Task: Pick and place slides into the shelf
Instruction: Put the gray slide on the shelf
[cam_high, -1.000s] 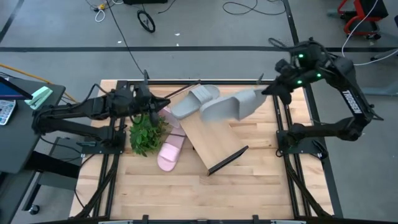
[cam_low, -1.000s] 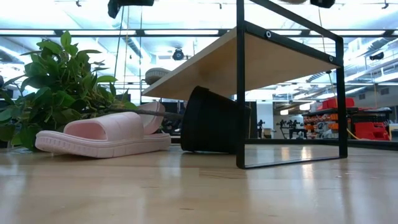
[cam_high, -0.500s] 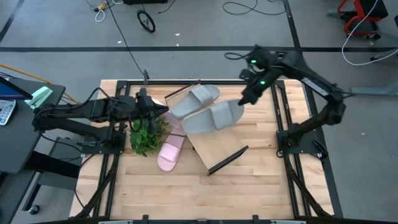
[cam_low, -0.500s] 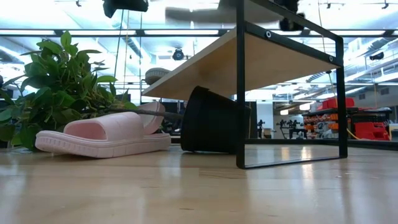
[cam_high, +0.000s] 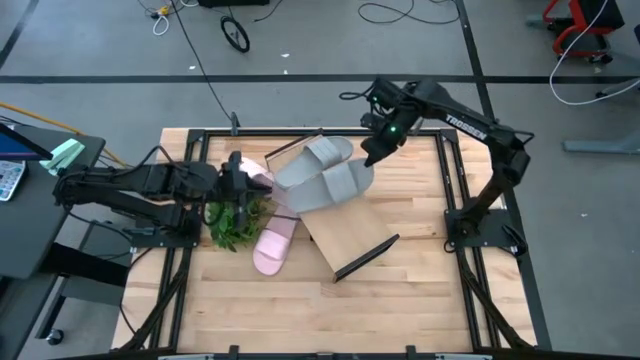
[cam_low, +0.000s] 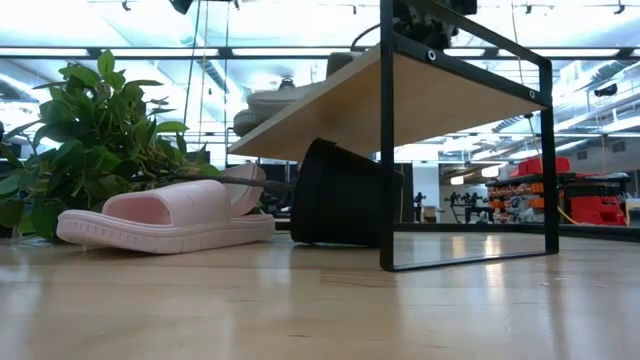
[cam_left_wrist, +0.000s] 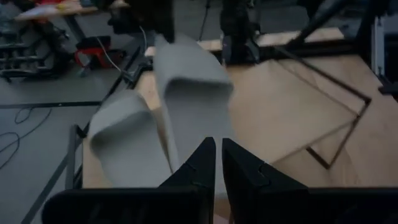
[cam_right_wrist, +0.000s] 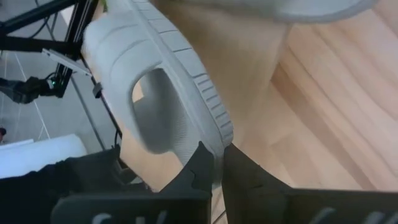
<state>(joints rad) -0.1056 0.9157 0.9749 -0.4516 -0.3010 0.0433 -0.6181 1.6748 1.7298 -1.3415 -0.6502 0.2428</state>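
Note:
My right gripper (cam_high: 373, 155) is shut on a grey slide (cam_high: 335, 187) over the far part of the shelf (cam_high: 345, 232). The shelf is a light-wood board that slants, with one dark frame end (cam_high: 365, 257) standing on the table. The second grey slide (cam_high: 315, 158) lies on the board just beyond the held one. One pink slide (cam_high: 272, 247) lies sole-down on the table by the shelf. The other pink slide (cam_high: 265, 185) is partly hidden by my left gripper. My left gripper (cam_high: 243, 182) hovers shut over that pink slide, pointing at the grey pair (cam_left_wrist: 193, 93). My right gripper pinches the grey slide's sole rim (cam_right_wrist: 217, 134) at the end next to the strap opening, between its two fingers. It comes from the table's far right, slanting down. The slide reaches away from the fingers toward the left, low over the board; whether it rests there I cannot tell.
A green leafy plant (cam_high: 232, 220) lies on the table's left part, under my left arm. Its black pot (cam_low: 340, 195) lies tipped under the shelf board. Bare tabletop (cam_high: 300, 310) stretches along the near side.
My right arm has swung from the table's far right toward the left and down. It has carried the grey slide over the shelf, beside the other grey slide. My left gripper has moved a little toward the near side.

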